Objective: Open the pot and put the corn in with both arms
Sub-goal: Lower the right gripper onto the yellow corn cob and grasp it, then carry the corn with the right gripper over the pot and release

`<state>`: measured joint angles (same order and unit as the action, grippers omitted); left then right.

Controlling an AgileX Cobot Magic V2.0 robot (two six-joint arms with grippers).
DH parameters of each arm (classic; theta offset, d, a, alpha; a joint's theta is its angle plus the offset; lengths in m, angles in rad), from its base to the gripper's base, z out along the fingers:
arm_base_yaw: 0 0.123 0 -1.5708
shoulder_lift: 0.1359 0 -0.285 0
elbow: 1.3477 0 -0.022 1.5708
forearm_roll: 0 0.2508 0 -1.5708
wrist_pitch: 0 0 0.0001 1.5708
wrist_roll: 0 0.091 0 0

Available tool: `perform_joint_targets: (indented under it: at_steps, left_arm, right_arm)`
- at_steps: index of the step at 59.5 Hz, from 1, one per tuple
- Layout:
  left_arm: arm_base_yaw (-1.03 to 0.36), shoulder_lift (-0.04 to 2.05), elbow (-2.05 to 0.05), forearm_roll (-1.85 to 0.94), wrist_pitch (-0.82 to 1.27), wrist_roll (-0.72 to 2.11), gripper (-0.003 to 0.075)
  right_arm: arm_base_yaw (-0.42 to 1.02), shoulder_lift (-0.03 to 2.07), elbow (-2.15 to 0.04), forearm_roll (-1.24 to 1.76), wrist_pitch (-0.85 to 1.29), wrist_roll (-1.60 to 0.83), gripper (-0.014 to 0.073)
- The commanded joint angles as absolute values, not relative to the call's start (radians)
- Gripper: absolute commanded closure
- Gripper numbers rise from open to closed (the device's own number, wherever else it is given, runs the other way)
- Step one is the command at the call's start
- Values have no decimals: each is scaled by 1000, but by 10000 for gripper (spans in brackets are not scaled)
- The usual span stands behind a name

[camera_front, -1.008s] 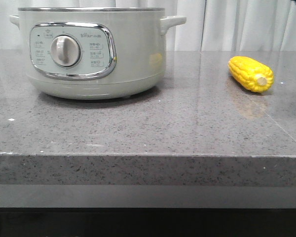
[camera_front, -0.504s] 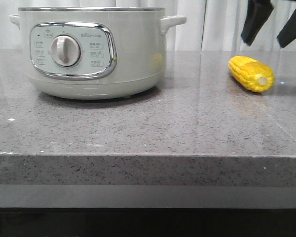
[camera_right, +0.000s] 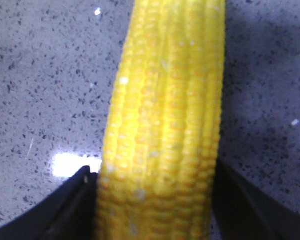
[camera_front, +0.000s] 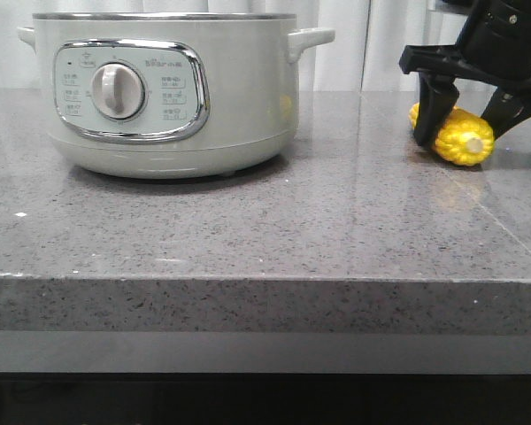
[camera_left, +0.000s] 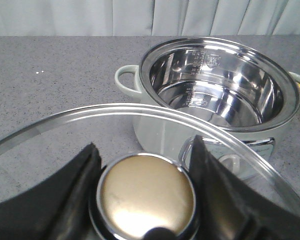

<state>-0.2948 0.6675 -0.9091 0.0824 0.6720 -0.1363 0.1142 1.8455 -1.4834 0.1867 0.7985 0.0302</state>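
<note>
The pot (camera_front: 164, 93) stands left on the counter (camera_front: 265, 221), the corn (camera_front: 456, 133) right.

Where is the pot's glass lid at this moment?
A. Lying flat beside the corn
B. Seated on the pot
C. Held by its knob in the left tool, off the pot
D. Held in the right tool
C: in the left wrist view the left tool clamps the lid by its knob, and the pot stands open, steel interior exposed.
</note>
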Motion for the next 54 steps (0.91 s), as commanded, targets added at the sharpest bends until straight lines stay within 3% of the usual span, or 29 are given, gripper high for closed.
perform_joint_targets:
  at_steps: [1, 7, 20, 35, 54]
  left_arm:
    - [-291, 661, -949, 83, 523, -142, 499]
    - [-291, 661, -949, 83, 521, -142, 499]
    - [-291, 661, -949, 83, 515, -142, 499]
    - [-291, 661, -949, 83, 515, -142, 499]
    - [-291, 661, -949, 83, 515, -142, 499]
  right_arm:
    - [115, 1802, -1519, 197, 775, 11, 228]
    - [115, 1797, -1522, 197, 780, 11, 307]
    - [129, 1749, -1619, 197, 861, 7, 302]
    - [244, 1697, -1850, 198, 916, -35, 302]
    - [458, 1710, -1973, 198, 745, -35, 302]
